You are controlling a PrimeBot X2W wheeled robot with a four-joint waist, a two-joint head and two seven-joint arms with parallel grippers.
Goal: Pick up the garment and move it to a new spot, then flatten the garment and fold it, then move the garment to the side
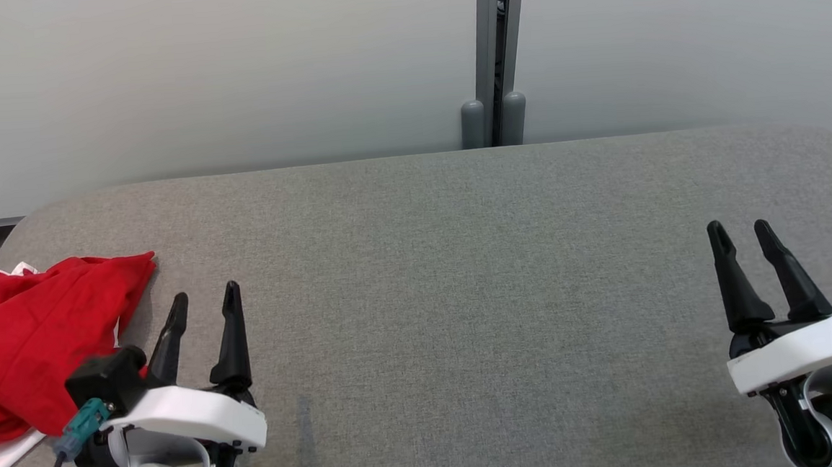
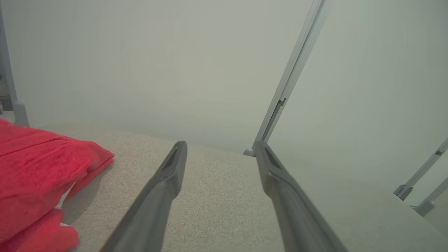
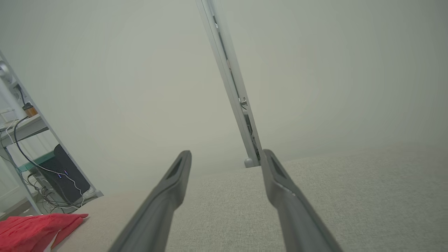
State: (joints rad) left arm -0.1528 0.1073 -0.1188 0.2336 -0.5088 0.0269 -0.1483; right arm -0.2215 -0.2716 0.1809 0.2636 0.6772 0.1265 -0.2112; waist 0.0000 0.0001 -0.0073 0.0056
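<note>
Pick-up looks unstarted: left pincer (image 1: 205,291) and right pincer (image 1: 739,226) both gape empty, so the left must reach the rumpled red garment (image 1: 25,337) just beside it.

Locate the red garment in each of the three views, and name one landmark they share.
Head view: red garment at the left edge, on the grey fabric surface.
Left wrist view: lower left.
Right wrist view: bottom left corner.
Shared landmark: the grey upright post behind the surface.
</note>
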